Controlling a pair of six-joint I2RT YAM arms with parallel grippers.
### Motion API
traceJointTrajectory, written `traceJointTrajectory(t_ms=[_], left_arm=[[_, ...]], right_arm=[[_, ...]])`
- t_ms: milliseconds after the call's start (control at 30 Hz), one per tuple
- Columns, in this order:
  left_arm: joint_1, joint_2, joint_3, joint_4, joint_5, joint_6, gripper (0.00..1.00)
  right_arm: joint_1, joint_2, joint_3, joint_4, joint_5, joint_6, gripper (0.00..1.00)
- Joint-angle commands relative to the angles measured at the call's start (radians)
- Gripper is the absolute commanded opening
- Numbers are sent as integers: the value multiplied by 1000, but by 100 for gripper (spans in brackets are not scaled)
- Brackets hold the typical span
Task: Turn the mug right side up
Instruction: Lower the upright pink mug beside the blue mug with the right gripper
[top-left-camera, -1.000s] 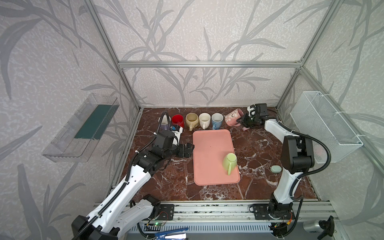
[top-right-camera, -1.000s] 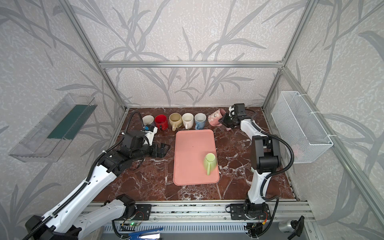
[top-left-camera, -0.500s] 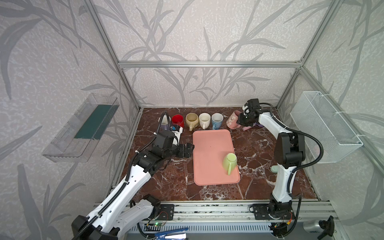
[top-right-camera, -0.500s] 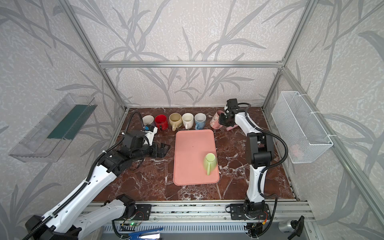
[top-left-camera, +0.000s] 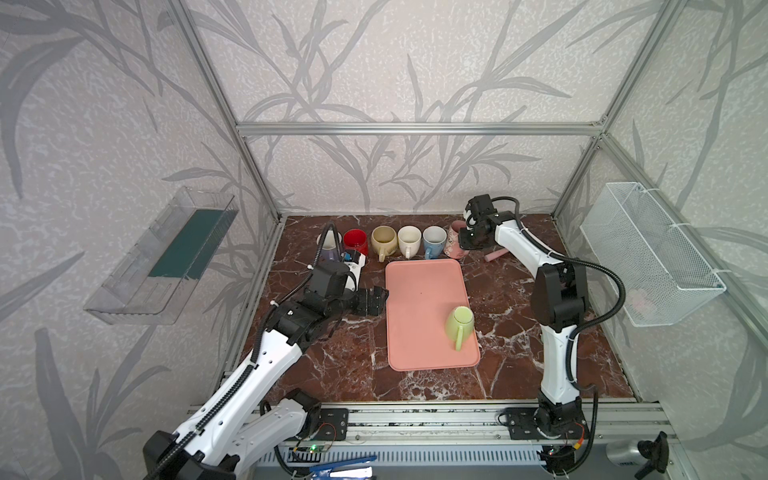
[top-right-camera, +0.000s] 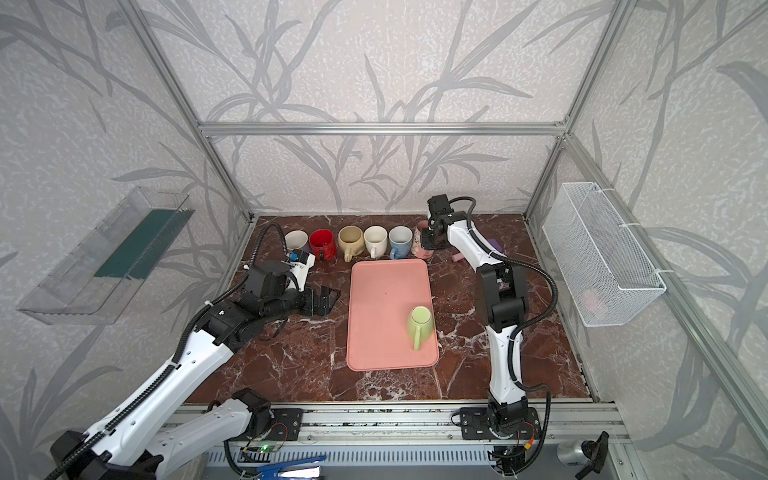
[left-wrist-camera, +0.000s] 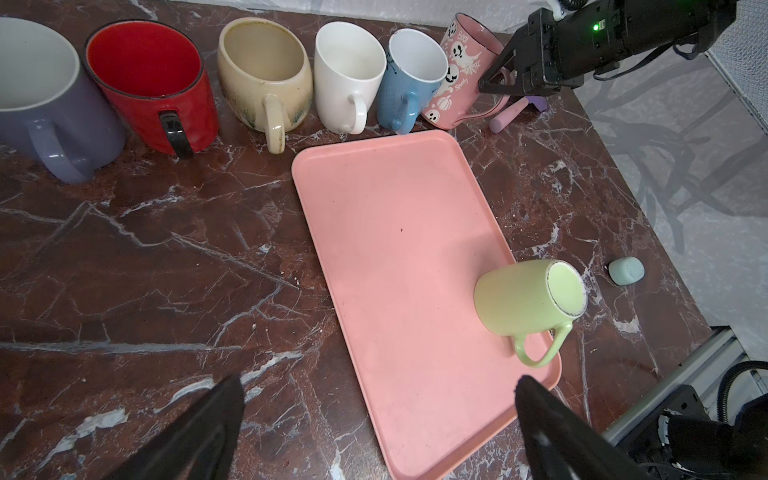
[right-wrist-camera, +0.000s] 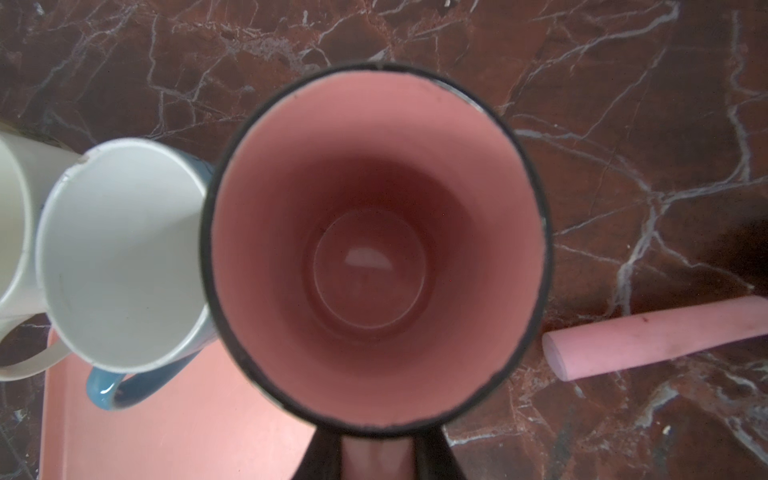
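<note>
On the left wall hangs a clear shelf (top-left-camera: 158, 257). Below it, over the marble table (top-left-camera: 332, 365), the left gripper (top-left-camera: 380, 300) hovers just beside the pink tray (top-left-camera: 424, 291), its jaws spread wide with nothing between them.

Along the back stands a row of mugs, mouths up: purple mug (top-left-camera: 328, 243), red mug (top-left-camera: 355, 241), beige mug (top-left-camera: 383, 239), white mug (top-left-camera: 409, 239), blue mug (top-left-camera: 434, 240). On the tray, near its right front corner, a green mug (top-left-camera: 459, 324) sits bottom up with its handle pointing to the front.

At the right end of the row, touching the blue one, is the pink mug (top-left-camera: 454, 241) with ghost prints. Its mouth faces up and it leans a little. The right gripper (left-wrist-camera: 492, 83) is clamped on its handle. I can't tell whether its base rests on the table.

Just right of it lies a pink stick (top-left-camera: 495, 254), and a wire basket (top-left-camera: 648, 253) hangs on the right wall.
</note>
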Motion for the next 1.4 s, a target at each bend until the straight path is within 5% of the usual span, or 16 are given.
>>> traceJointTrajectory(t_ms=[0,467,1167,1367], left_arm=[[-1,-11,-4,-24,-10,23,99],[-1,-11,-3,-29,-20,26,99],[-12,16,3,-31,13,53,99],[-82,69,51,-82,-73,65,98]], right_arm=[[6,5,37,-8,19,-18,0],[62,-14,-6,17,-5,-25,0],[66,-122,-146,31,34,-24,54],[66,-250,-253,73,39,-18,67]])
